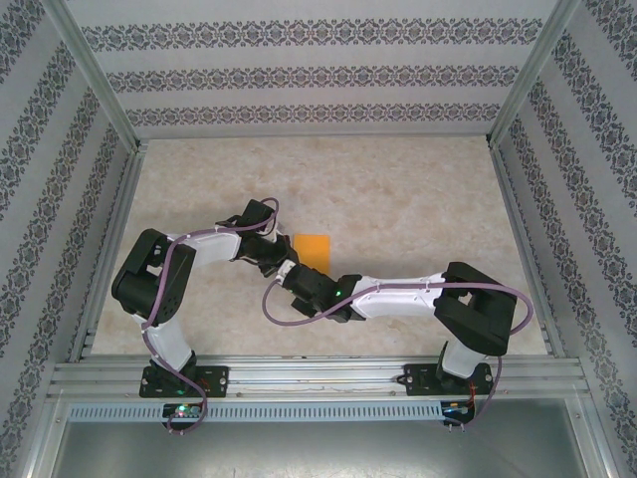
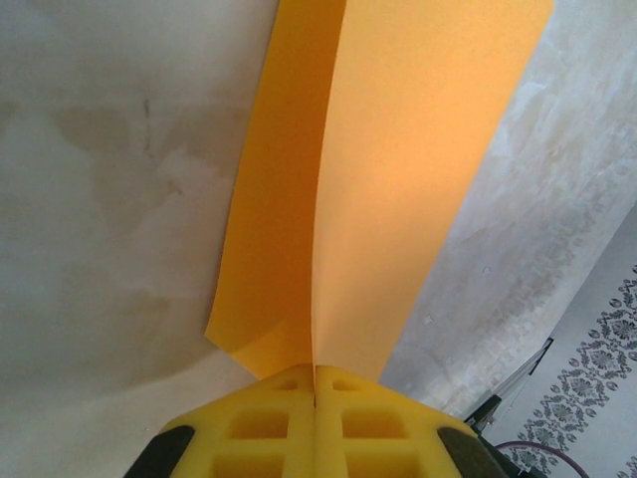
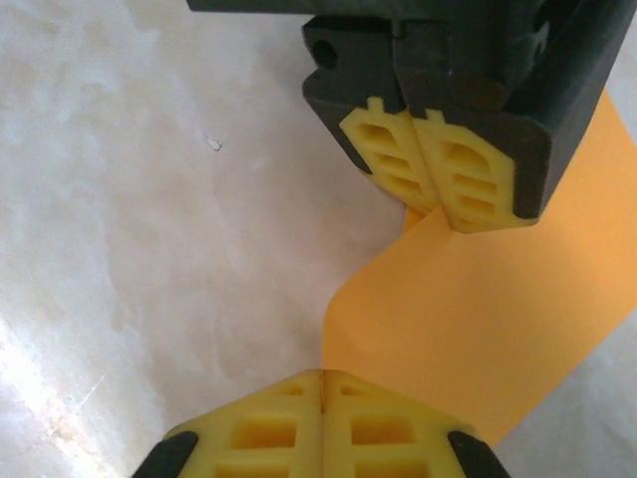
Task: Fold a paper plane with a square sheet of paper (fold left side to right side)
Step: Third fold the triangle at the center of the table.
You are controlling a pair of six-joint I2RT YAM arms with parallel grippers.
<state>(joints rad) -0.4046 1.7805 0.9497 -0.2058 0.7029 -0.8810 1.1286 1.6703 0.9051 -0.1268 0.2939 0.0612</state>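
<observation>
Yellow-fingered right gripper (image 3: 322,383) is shut beside the square sheet of paper (image 3: 478,319); left gripper (image 3: 441,204), at one o'clock, pinches its edge, the doubled orange strip running between them over the table (image 3: 119,199).

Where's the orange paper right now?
The orange paper is central in the top view, pinched at its left edge by the left pincer, with the shut right pincer beside it.

Left gripper (image 2: 315,383) is at the 9 o'clock edge of the square sheet of paper (image 1: 312,249), right gripper at its lower left; bare table (image 1: 398,189) lies open toward 12 o'clock.
</observation>
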